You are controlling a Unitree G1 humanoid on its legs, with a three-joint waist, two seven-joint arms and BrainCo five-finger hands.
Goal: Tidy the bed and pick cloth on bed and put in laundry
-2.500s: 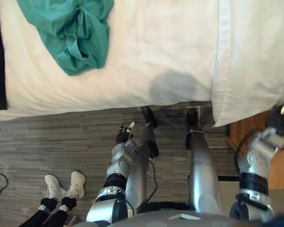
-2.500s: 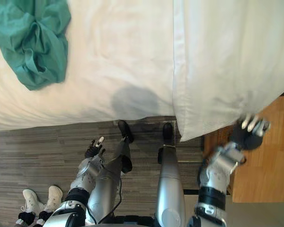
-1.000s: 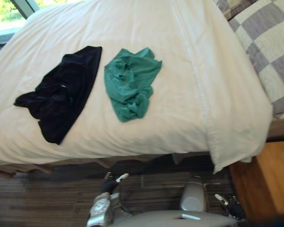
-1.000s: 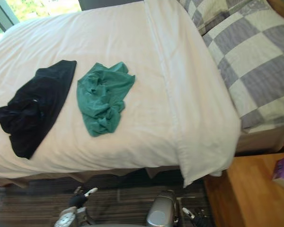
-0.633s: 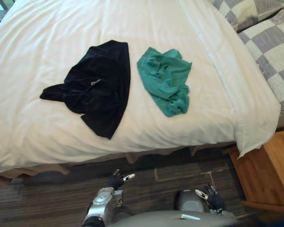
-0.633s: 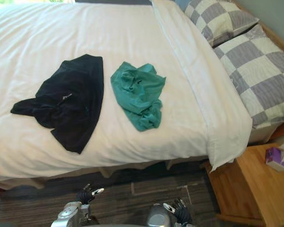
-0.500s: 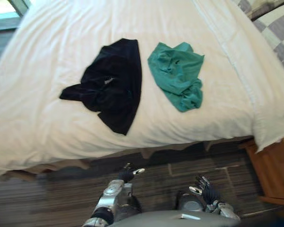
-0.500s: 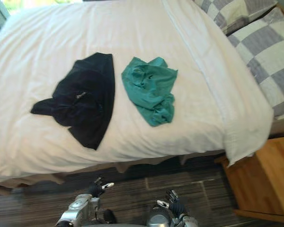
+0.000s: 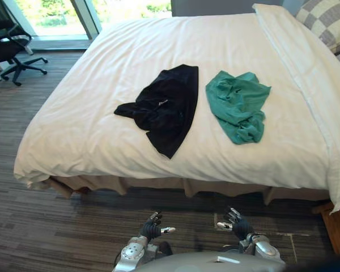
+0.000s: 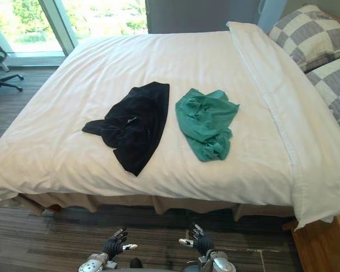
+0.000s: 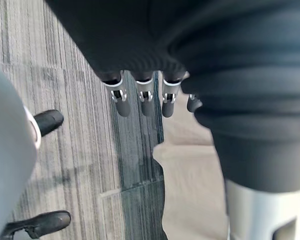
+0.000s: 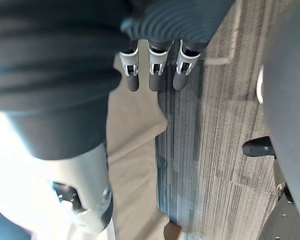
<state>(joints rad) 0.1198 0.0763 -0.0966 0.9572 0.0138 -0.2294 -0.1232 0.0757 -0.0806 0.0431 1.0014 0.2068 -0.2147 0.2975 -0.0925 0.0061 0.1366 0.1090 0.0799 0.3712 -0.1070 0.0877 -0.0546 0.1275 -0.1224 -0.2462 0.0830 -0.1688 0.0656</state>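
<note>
Black cloth (image 9: 162,107) lies near the middle of the bed (image 9: 73,130), with green cloth (image 9: 238,105) just beside it at 3 o'clock, not touching. Left hand (image 9: 152,228) and right hand (image 9: 238,226) hang over the floor (image 9: 45,226) at 6 o'clock from the bed, fingers loose, grasping nothing.

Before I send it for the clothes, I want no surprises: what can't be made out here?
Pillows: cut by the eye views' right edge.
Office chair: cut by the left edge.
Black cloth and green cloth: bunched, garment type unclear.
Under the bed: hidden in shadow.
</note>
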